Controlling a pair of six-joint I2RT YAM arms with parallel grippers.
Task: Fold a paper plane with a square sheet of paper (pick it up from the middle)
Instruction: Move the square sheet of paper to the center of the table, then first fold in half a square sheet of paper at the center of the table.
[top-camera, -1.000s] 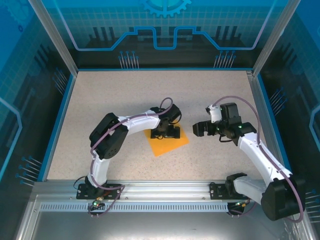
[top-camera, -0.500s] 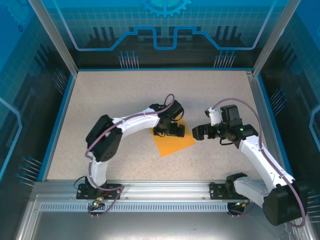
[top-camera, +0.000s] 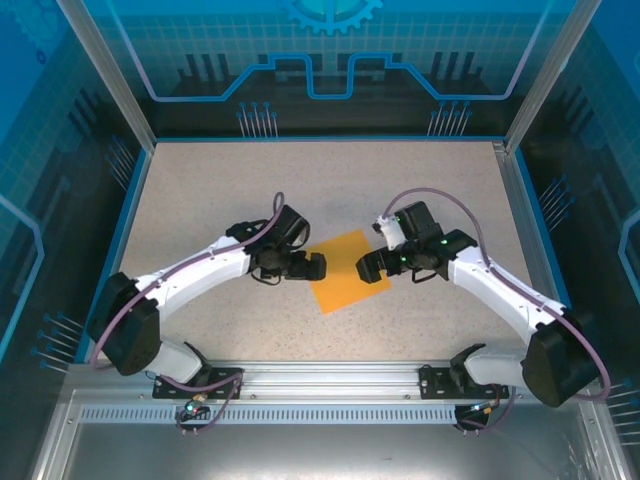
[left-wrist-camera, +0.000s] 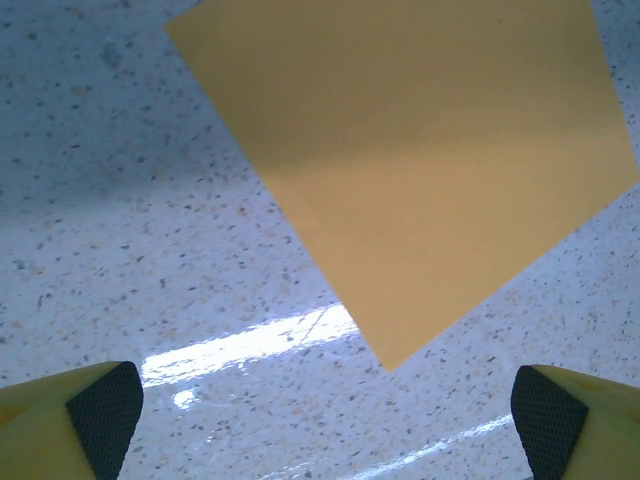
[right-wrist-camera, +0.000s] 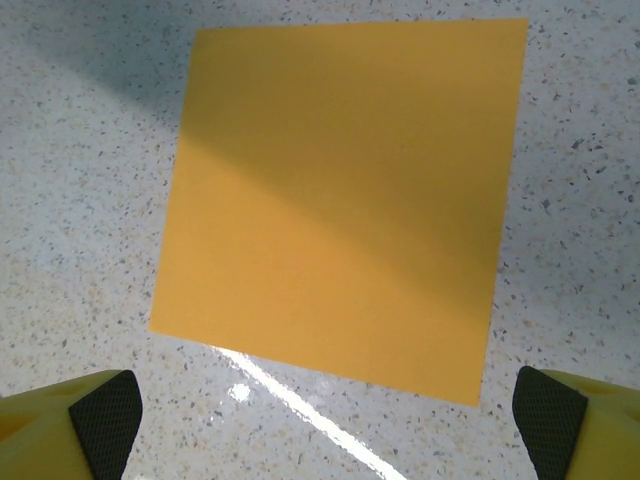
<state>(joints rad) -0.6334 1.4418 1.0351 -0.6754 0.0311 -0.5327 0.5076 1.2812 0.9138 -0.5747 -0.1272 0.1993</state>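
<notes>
Under the sheet (top-camera: 348, 270) lay a speckled table (top-camera: 200, 200), which reached well beyond it on every side. The left arm (top-camera: 190, 280) came in low from the sheet's left and the right arm (top-camera: 490, 290) from its right, so the two met across it.

The sheet itself, a plain orange-yellow square, lay flat and unfolded. It was turned like a diamond, so it had no long axis to favour either side.

The left gripper (top-camera: 315, 267) sat just beside the sheet's left edge and the right gripper (top-camera: 368, 268) at its right edge, about equally near. Each had its jaws spread wide and held nothing.

From the left wrist, the sheet lay ahead of the dark pads (left-wrist-camera: 105, 415) with one corner pointing back between them. From the right wrist, it lay ahead with a full side running nearly square across the gap.

Judging from this, the middle of the sheet was forward of both grippers, and neither stood over it yet. The right gripper had the squarer approach.
</notes>
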